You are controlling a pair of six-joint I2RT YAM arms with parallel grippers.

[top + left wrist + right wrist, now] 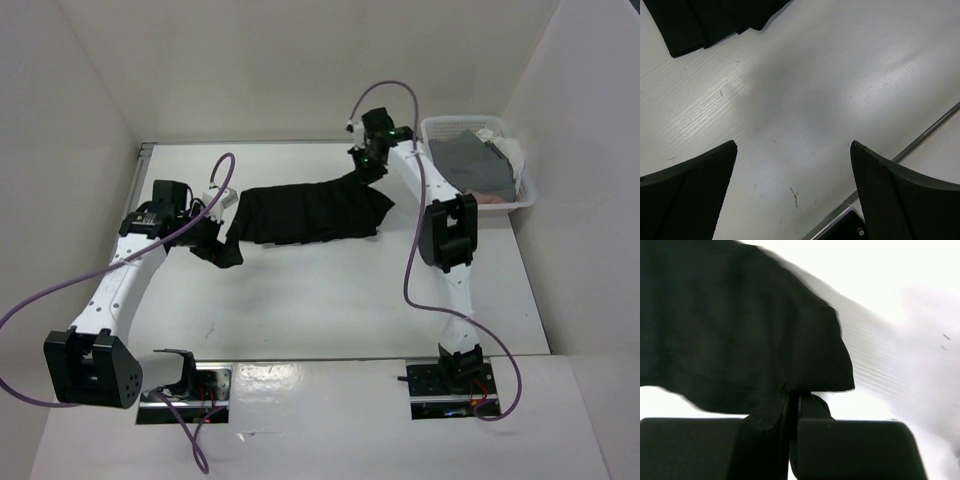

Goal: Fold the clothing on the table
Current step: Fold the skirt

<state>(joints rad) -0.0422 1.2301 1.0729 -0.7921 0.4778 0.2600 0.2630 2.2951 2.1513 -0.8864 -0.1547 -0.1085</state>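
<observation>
Overhead view: the clothing, a black pleated skirt, lies spread lengthwise across the far middle of the table, between your two arms. Just right of it, at the table's far right corner, stands a white mesh basket holding a grey garment, a white cloth and a pink cloth. Your right forearm runs along the strip between skirt and basket, with a purple cable looping beside it. Your right gripper sits at the skirt's far right corner, but from above you cannot tell how its jaws stand. The right wrist view settles this: the jaws are pressed together with a fold of the black fabric pinched between them, and the corner bunches up from the bright tabletop. Your left gripper is at the skirt's left end, where dark fingers and dark cloth merge from above. The left wrist view separates them: the two fingers stand wide apart with only bare, scuffed tabletop between them. They grasp nothing, and the skirt's edge lies apart at the upper left of that frame. This view also shows a metal rail running along the table's edge beside the right-hand finger.
</observation>
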